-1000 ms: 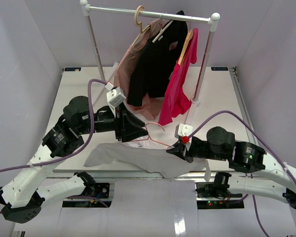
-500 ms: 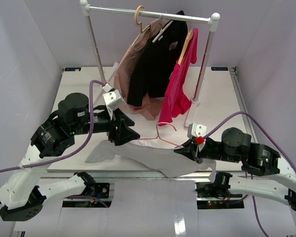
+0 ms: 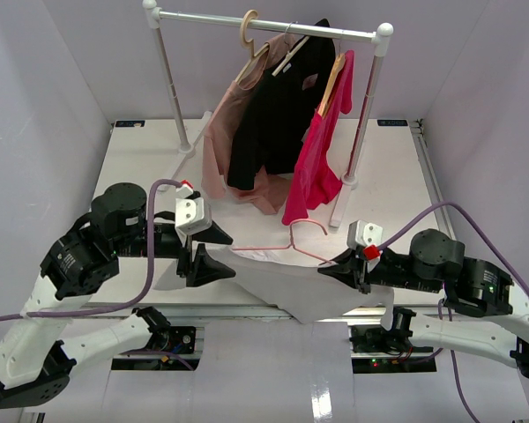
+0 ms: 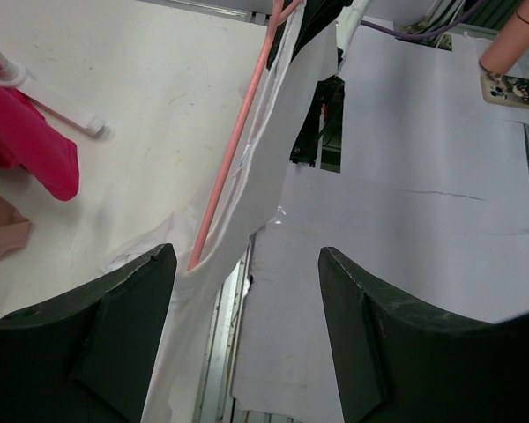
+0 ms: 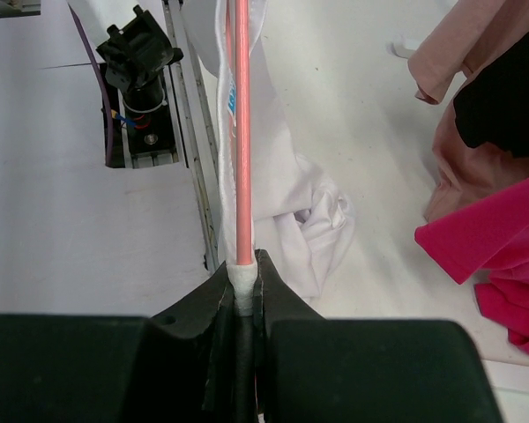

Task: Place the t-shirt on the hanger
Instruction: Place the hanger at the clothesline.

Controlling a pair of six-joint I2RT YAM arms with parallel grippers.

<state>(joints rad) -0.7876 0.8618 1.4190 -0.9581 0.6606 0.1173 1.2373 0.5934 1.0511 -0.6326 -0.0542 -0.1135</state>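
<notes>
right claw (image 5: 244, 286) tight on thin pink hanger (image 5: 242, 132)

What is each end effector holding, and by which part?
Right end effector: shut on the hanger at its wire arm, t-shirt fabric pinched with it. Left end effector: open, holding nothing.

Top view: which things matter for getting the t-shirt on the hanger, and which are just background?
In the job:
- t-shirt, white, held up above the table's near edge
- hanger, thin pink wire
- right gripper, shut on the hanger with shirt fabric
- left gripper, open

Background:
- rack
- dusty-pink garment
- black shirt
- bright pink garment
- wooden hangers
</notes>
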